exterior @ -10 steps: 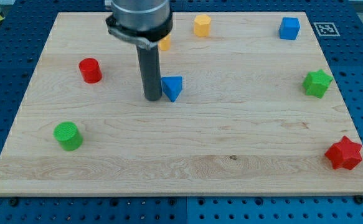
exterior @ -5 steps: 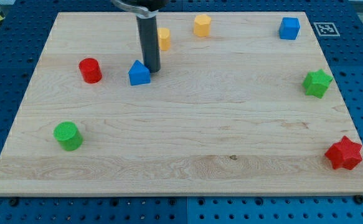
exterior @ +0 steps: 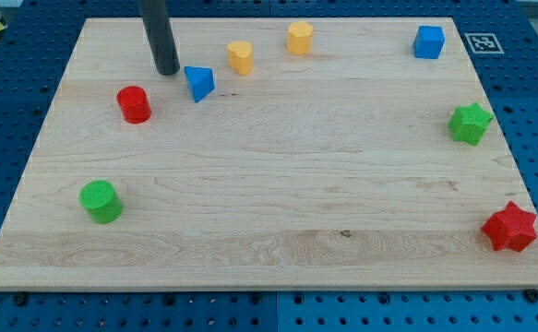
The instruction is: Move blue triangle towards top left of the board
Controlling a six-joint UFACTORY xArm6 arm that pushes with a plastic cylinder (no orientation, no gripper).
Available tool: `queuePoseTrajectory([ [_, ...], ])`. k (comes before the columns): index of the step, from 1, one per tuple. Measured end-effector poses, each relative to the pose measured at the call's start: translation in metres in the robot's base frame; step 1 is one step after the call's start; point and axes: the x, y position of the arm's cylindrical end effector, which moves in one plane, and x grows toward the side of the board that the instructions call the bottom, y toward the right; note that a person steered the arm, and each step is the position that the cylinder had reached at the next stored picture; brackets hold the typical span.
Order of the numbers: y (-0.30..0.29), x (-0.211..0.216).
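The blue triangle (exterior: 198, 82) lies on the wooden board (exterior: 278, 194), left of centre in the upper part. My tip (exterior: 167, 71) rests on the board just to the triangle's upper left, with a small gap between them. The dark rod rises from the tip out of the view's top.
A red cylinder (exterior: 134, 104) stands left of and below the triangle. Two yellow blocks (exterior: 241, 57) (exterior: 299, 38) lie to its right near the top edge. A blue cube (exterior: 428, 41) is top right, a green star (exterior: 470, 123) and a red star (exterior: 509, 228) at right, a green cylinder (exterior: 100, 201) bottom left.
The blue triangle moved left and then up, from the board's middle to its upper left part. My tip went from its left side to its right, and now stands at its upper left.
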Motion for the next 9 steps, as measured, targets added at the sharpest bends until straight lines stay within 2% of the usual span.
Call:
queuePoseTrajectory([
  [2,0.011,0.068],
  [3,0.038,0.094],
  [4,0.079,0.086],
  [5,0.070,0.053],
  [7,-0.011,0.004],
  [8,-0.009,0.001],
  [9,-0.001,0.026],
])
